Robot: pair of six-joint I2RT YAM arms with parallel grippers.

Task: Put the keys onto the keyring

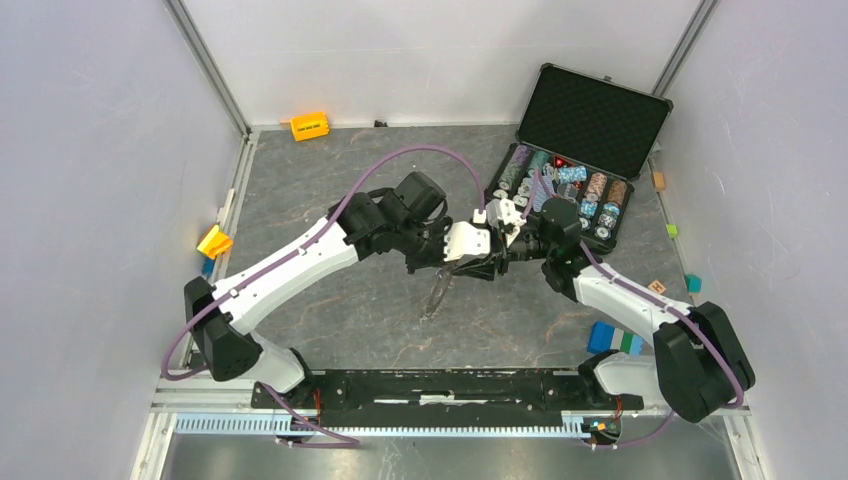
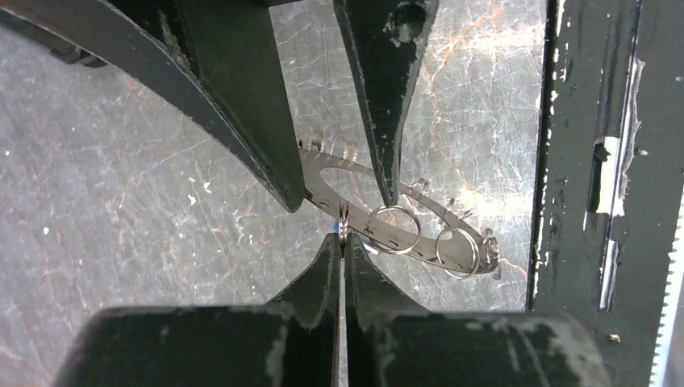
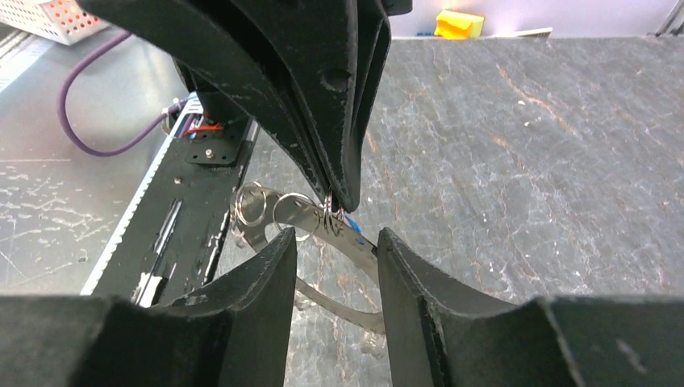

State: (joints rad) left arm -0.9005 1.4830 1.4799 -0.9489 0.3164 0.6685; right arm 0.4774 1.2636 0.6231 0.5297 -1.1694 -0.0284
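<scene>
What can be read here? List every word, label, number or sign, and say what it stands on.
No text can be read.
Poker chips in the open case: face markings too small to read.
Small orange block at the far right: marks too blurred to read.
Keyring: no lettering visible.
</scene>
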